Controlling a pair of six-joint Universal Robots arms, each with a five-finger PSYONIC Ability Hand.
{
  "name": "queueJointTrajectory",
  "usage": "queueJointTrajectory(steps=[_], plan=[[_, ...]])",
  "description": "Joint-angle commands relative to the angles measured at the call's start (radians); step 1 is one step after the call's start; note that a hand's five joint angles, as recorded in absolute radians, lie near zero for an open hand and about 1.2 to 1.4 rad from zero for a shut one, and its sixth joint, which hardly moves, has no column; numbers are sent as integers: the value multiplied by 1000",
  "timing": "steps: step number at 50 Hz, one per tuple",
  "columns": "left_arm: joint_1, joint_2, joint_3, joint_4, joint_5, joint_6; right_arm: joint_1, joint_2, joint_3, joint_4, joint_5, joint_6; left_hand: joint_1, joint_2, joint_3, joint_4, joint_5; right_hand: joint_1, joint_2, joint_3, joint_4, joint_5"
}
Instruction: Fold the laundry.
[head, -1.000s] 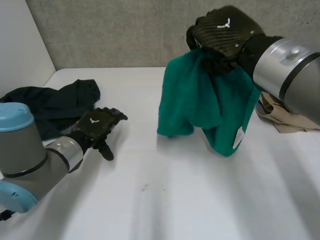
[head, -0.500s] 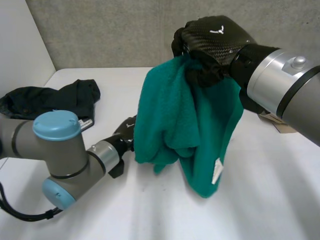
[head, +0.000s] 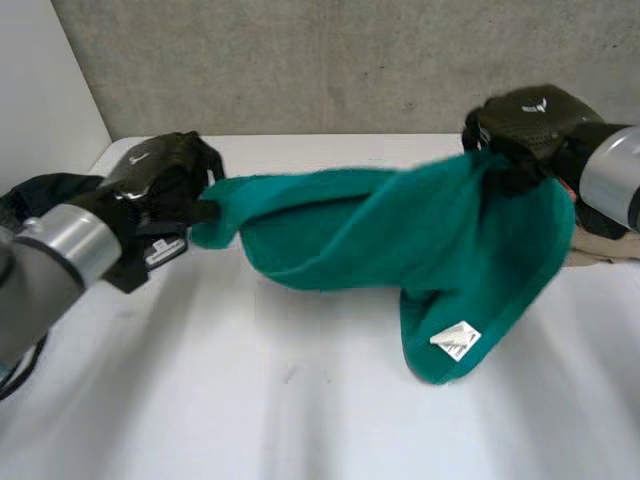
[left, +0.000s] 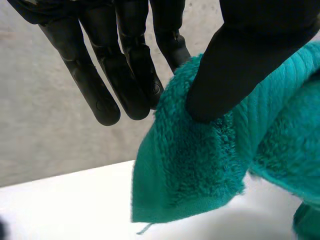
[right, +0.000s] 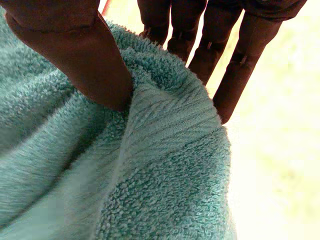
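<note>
A teal towel (head: 380, 235) hangs stretched in the air between my two hands above the white table (head: 300, 420). My left hand (head: 160, 185) pinches one corner of the teal towel (left: 200, 165) between thumb and fingers (left: 127, 75). My right hand (head: 525, 125) grips the opposite end, the towel (right: 150, 165) pressed between its thumb and fingers (right: 245, 55). The middle of the towel sags, and a lower fold with a white label (head: 455, 342) droops toward the table.
A dark garment (head: 40, 190) lies at the table's left edge behind my left arm. A beige cloth (head: 600, 250) lies at the right edge behind the towel. A grey wall stands at the back.
My left hand rose from the table and closed on a towel corner, then lifted it. My right hand moved right, so the bunched towel is now spread between them.
</note>
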Motion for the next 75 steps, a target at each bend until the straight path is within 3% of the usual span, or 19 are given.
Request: queueJointTrajectory(steps=[1, 7, 13, 17, 21, 22, 25, 26, 30, 42, 51, 54, 61, 68, 75], plan=[[23, 49, -30, -187, -3, 176, -37, 47, -3, 160, 7, -186, 249, 202, 209, 200, 272, 324, 226, 210, 201, 243], [20, 35, -38, -297, -23, 326, -44, 88, 24, 231, 13, -323, 249, 202, 209, 200, 272, 324, 226, 210, 201, 243], [14, -87, 23, -305, -205, 435, -43, 180, 3, 225, 30, -357, 249, 202, 209, 200, 272, 324, 226, 210, 201, 243], [-39, -187, 213, -276, -300, 458, -29, 231, -124, 131, 62, -343, 249, 202, 209, 200, 272, 324, 226, 210, 201, 243], [-95, -238, 443, -140, -369, 455, -26, 254, -244, -173, 136, -280, 249, 202, 209, 200, 272, 324, 226, 210, 201, 243], [-98, -236, 509, -28, -392, 452, -23, 246, -250, -334, 171, -244, 249, 202, 209, 200, 272, 324, 226, 210, 201, 243], [-98, -227, 525, 115, -406, 444, -18, 211, -183, -694, 237, -155, 249, 202, 209, 200, 272, 324, 226, 210, 201, 243], [-99, -210, 524, 223, -418, 437, -17, 196, -154, -787, 248, -131, 249, 202, 209, 200, 272, 324, 226, 210, 201, 243], [-109, -160, 493, 345, -426, 431, -18, 138, -35, -986, 254, -97, 249, 202, 209, 200, 272, 324, 226, 210, 201, 243], [-104, -196, 248, 178, -412, 423, -18, 130, 224, -740, 205, -90, 249, 202, 209, 200, 272, 324, 226, 210, 201, 243], [-113, -282, 68, 163, -408, 427, -27, 263, 345, -564, 189, -130, 249, 202, 209, 200, 272, 324, 226, 210, 201, 243], [-113, -282, 37, 161, -406, 427, -29, 260, 348, -457, 183, -159, 249, 202, 209, 200, 272, 117, 19, 3, -6, 36], [-112, -220, -7, 151, -405, 431, -32, 234, 283, -283, 162, -166, 249, 202, 209, 200, 272, -561, -659, -675, -684, -642], [-113, -189, -27, 140, -389, 427, -67, 173, 129, -54, 62, -166, 249, 202, 209, 200, 272, -688, -786, -801, -811, -769], [-115, -189, -41, 140, -378, 426, -95, 272, -58, 93, 18, -173, 249, 202, 209, 200, 272, -638, -736, -752, -761, -719]])
